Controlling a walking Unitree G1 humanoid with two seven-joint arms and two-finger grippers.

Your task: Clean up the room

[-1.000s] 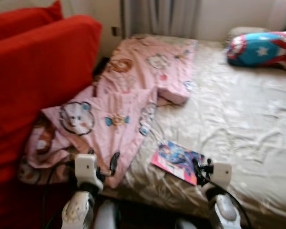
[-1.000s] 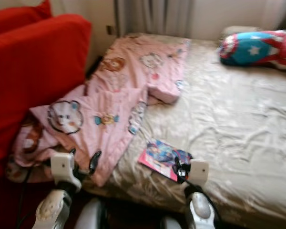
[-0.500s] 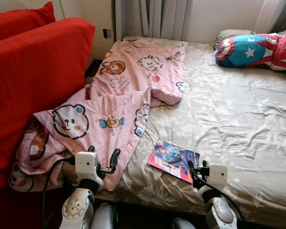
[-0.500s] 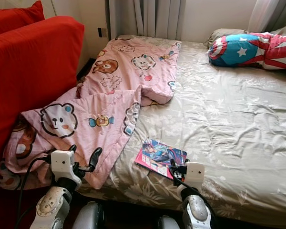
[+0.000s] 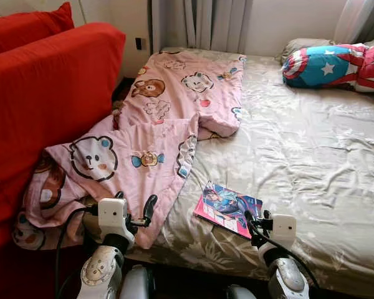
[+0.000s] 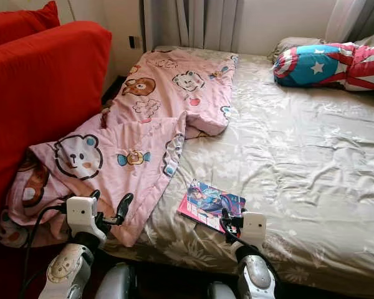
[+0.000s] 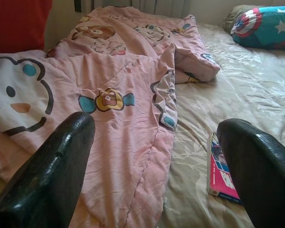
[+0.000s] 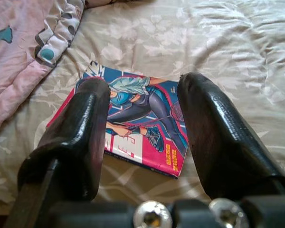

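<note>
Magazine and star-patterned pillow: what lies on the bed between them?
Nothing: between the magazine and the star-patterned pillow, the left eye view shows just a bare, wrinkled stretch of the bed's beige sheet.

Both silver arms are raised low and forward, the left gripper with its black fingers spread wide and empty, the right gripper likewise parted, nothing between its fingers.

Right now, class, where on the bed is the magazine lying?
The magazine lies flat near the bed's front edge, just right of the pink quilt's hanging corner, directly ahead of the right end effector.
</note>
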